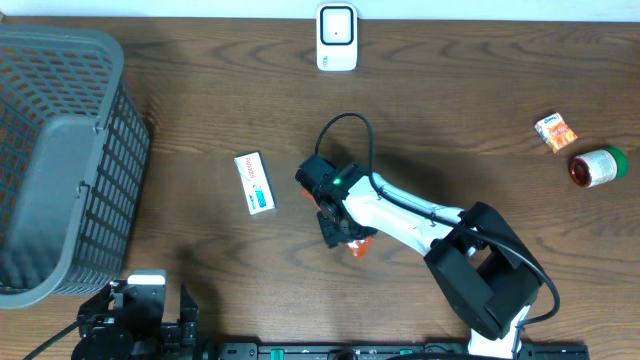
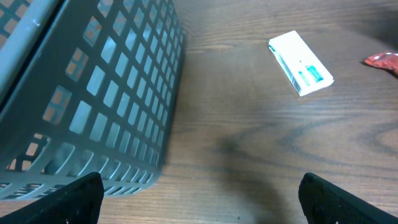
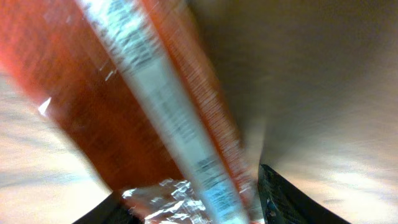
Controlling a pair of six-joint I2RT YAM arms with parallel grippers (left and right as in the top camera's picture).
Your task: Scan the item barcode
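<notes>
The right gripper [image 1: 340, 232] stands low over the middle of the table [image 1: 200, 100]. Its jaws are half open over a red packet [image 3: 124, 112], the item to be scanned as I judge it. In the wrist view the packet fills the space between the dark fingers [image 3: 277, 196], with a white seam running along it and a crinkled end near the tips. From above, only an orange corner of it shows under the gripper. I cannot tell if it is already off the wood or resting on it. The picture is too blurred to show me a barcode.

So the picking step is still under way, and the scanning itself is not yet done. The white scanner [image 1: 337, 37] stands at the far edge, well apart from the packet, so carrying it there and turning the code toward the scanner is left.

The left gripper [image 2: 200, 186] hangs wide and empty, near the grey basket [image 1: 118, 170]. A white box [image 1: 255, 183] lies between the basket and the right arm
</notes>
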